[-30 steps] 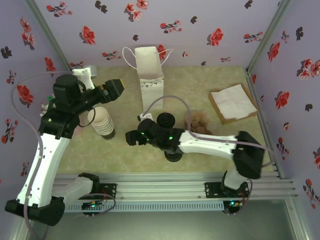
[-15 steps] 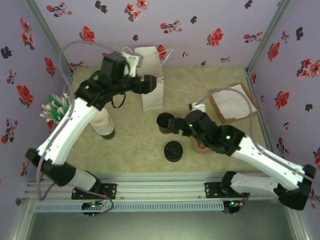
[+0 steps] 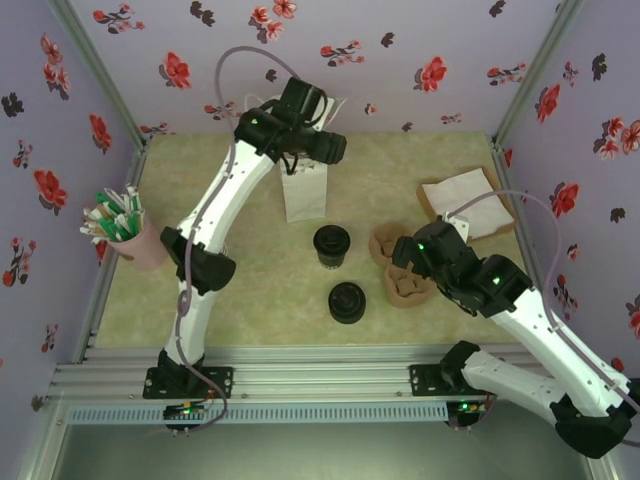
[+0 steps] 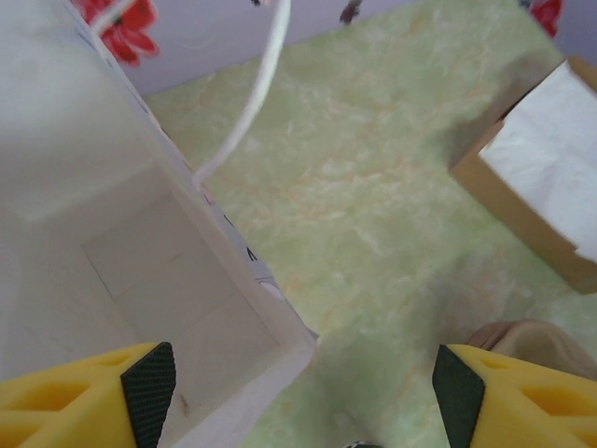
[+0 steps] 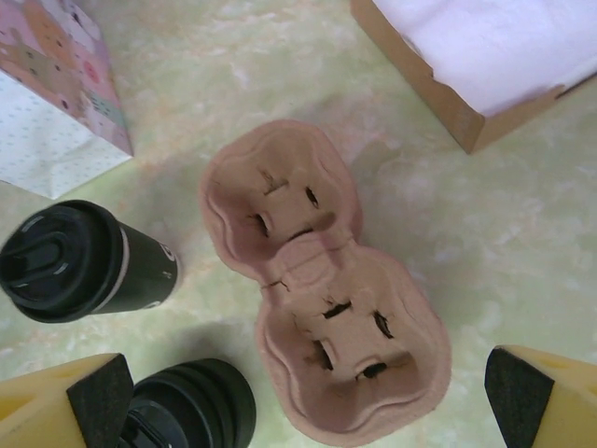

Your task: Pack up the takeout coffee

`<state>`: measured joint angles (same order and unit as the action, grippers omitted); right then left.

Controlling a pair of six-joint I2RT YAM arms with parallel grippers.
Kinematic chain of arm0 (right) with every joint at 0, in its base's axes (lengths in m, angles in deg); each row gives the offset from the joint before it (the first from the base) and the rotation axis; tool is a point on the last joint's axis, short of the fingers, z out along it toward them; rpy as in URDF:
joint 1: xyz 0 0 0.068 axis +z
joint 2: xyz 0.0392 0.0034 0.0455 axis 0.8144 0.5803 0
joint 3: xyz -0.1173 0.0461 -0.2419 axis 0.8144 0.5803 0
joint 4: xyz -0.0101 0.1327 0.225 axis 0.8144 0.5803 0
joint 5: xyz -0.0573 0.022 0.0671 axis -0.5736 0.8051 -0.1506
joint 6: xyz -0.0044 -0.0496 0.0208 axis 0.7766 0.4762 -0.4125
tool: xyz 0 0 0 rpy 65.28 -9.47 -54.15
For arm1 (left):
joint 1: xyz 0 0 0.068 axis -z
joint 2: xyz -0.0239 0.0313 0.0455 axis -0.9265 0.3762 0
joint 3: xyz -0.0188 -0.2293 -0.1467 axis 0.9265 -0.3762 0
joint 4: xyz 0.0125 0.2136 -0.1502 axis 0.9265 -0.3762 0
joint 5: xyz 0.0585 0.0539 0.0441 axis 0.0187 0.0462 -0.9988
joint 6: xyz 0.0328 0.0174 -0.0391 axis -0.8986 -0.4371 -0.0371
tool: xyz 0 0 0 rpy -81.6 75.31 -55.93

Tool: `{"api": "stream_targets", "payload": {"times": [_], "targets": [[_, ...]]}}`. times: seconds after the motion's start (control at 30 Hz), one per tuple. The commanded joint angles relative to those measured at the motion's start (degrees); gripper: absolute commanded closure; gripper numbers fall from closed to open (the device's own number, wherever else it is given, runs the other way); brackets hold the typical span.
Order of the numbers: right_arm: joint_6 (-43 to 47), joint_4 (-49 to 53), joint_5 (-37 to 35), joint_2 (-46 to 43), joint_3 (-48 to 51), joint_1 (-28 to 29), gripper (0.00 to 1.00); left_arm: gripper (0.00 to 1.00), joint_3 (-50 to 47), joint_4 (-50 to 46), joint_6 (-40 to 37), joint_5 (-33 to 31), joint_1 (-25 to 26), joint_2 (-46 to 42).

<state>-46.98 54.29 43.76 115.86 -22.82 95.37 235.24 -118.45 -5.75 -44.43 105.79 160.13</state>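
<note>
The takeout coffee [image 3: 331,245] stands mid-table: a black lid on a dark-sided cup with a pale band under the lid, also at the left of the right wrist view [image 5: 79,266]. Behind it stands the white paper bag [image 3: 305,190], mouth up. My left gripper [image 3: 328,150] hovers open over the bag's near corner [image 4: 298,341]. One fingertip is above the bag's inside, the other above the table, and nothing is held. My right gripper [image 5: 308,397] is open and empty above the brown two-cup carrier [image 5: 317,308], right of the coffee.
A stack of loose black lids [image 3: 346,302] sits in front of the coffee, close to the carrier [image 3: 405,290]. A brown box of white napkins [image 3: 470,200] lies at the back right. A pink cup of green-and-white sticks [image 3: 140,248] stands at the left wall.
My left arm swung from the left side of the table back to the bag's top, its jaws narrowing slightly. My right arm drew back to the right, from beside the coffee to over the carrier.
</note>
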Motion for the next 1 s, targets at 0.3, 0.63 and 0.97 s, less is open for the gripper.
{"api": "stream_targets", "payload": {"times": [0.3, 0.63, 0.97], "targets": [[-0.42, 0.61, 4.96, -0.92, 2.72, -4.25, 0.01, 0.47, 2.55, -3.06, -2.21, 3.79, 2.58, 3.82], [-0.94, 0.0, 6.07, -0.58, 3.98, -5.77, 0.01, 0.71, 2.63, -1.31, -0.16, 5.13, 4.69, 3.56], [2.96, -1.89, 8.78, 3.34, 4.84, -6.99, 0.01, 0.73, 2.68, 0.71, 2.27, 9.72, 7.71, 3.1]]}}
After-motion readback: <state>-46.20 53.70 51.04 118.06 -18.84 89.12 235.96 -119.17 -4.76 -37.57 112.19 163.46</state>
